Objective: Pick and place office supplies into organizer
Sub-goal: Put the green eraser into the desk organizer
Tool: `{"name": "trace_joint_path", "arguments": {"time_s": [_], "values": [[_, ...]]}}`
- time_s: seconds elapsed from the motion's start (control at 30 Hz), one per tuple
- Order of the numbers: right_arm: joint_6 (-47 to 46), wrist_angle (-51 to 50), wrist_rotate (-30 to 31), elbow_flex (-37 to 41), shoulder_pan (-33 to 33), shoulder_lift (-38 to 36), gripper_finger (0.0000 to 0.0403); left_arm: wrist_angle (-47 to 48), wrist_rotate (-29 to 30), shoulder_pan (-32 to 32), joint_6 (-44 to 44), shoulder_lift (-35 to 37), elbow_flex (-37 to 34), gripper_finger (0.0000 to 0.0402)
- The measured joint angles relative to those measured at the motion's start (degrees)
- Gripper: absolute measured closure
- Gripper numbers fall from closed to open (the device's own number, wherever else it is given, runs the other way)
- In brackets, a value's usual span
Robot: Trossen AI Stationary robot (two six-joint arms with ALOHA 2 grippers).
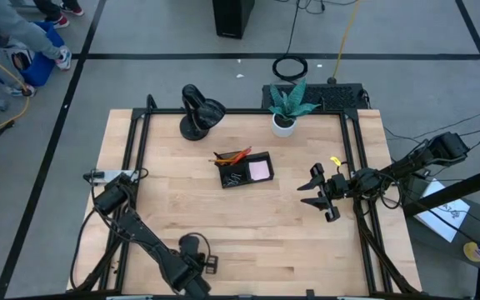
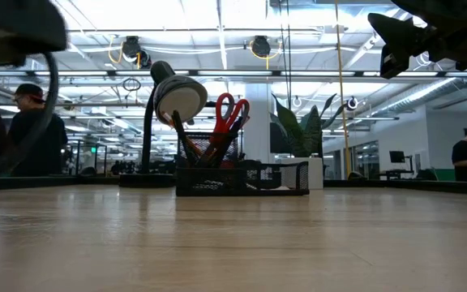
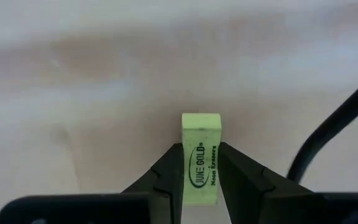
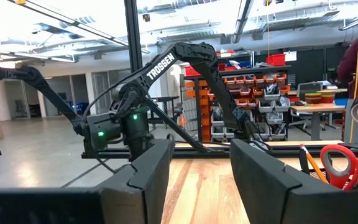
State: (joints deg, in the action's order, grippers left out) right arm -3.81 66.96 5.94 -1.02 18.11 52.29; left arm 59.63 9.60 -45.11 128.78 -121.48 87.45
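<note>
Inspection at this point: the organizer, a black mesh tray near the middle of the tabletop, already holds the red-handled scissors, orange pencils and the pink sticky-note pad. By my reckoning the job is nearly complete. One item is outstanding: the yellow-green eraser, a smooth rectangular block with printed lettering, clamped upright between the pads of my left claw above pale wood grain near the front edge. My right claw hangs raised toward the right edge, fingers apart and empty.
</note>
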Motion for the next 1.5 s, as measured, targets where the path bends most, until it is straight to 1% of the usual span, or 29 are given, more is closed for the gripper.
{"name": "trace_joint_path", "arguments": {"time_s": [0.17,0.47,0.73,0.9,1.23,1.5], "values": [[0.0,0.01,0.0,0.01,-0.01,0.0,0.0243,1.33,5.48,0.23,-0.09,1.21,-0.01,0.0312],[0.01,0.02,0.01,0.02,0.0,0.0,0.0243,2.36,7.88,2.58,-3.69,2.65,0.16,0.0312],[0.01,-0.07,0.01,0.01,-0.02,0.0,0.0243,4.83,14.08,5.24,-8.57,4.77,0.19,0.0312],[0.0,-0.08,0.02,0.02,-0.02,0.0,0.0243,5.05,16.48,8.09,-13.02,7.12,0.21,0.0312],[0.0,0.01,0.0,0.02,0.0,0.0,0.0243,4.8,15.81,16.42,-24.89,11.56,0.21,0.0312],[0.02,0.02,0.02,0.01,0.0,0.0,0.0243,3.22,13.97,23.75,-36.72,14.61,0.3,0.0312]]}}
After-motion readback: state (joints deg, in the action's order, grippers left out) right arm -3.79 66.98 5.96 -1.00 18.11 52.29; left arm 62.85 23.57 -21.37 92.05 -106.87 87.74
